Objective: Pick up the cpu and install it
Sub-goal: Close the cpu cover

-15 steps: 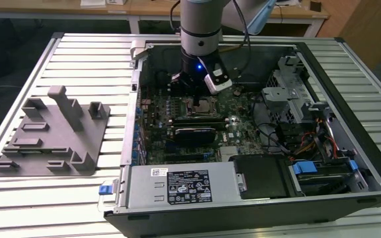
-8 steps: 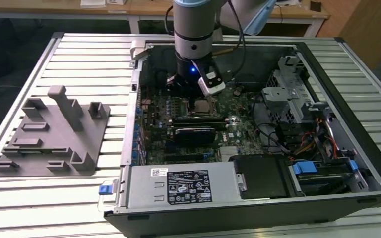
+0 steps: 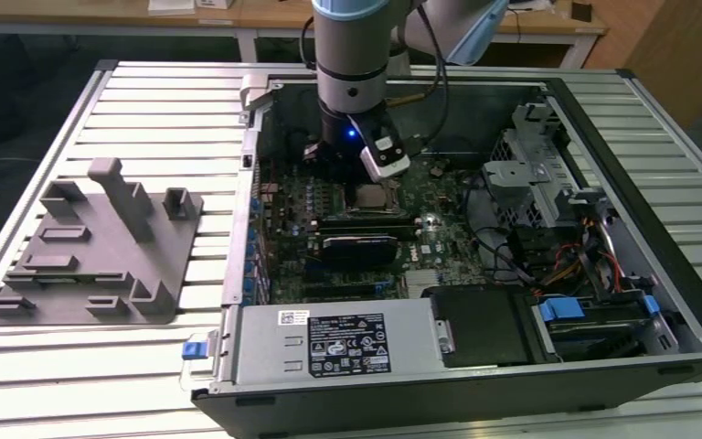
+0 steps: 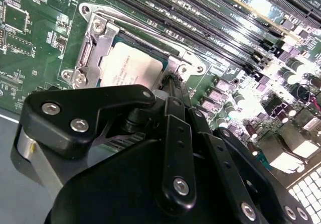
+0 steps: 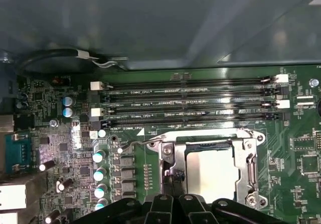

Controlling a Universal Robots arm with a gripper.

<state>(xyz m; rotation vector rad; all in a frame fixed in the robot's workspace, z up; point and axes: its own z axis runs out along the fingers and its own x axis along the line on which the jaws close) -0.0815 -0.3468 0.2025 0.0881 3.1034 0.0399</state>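
The cpu (image 5: 210, 171) lies flat in the motherboard socket, its silver top facing up and framed by the metal socket bracket (image 5: 251, 169). In the exterior view it (image 3: 373, 195) sits a little above the middle of the frame, inside the open computer case (image 3: 253, 119). The end effector (image 4: 173, 81) hangs just beside it, with its tips at the socket's edge next to one side of the chip. Its fingers (image 4: 175, 113) are drawn together to a narrow point and grip nothing, and the chip lies free of them. The memory slots (image 5: 190, 103) run alongside the socket. A grey fixture (image 3: 95, 247) stands on the slatted tabletop (image 3: 143, 101) at the exterior view's left, well apart from the case.
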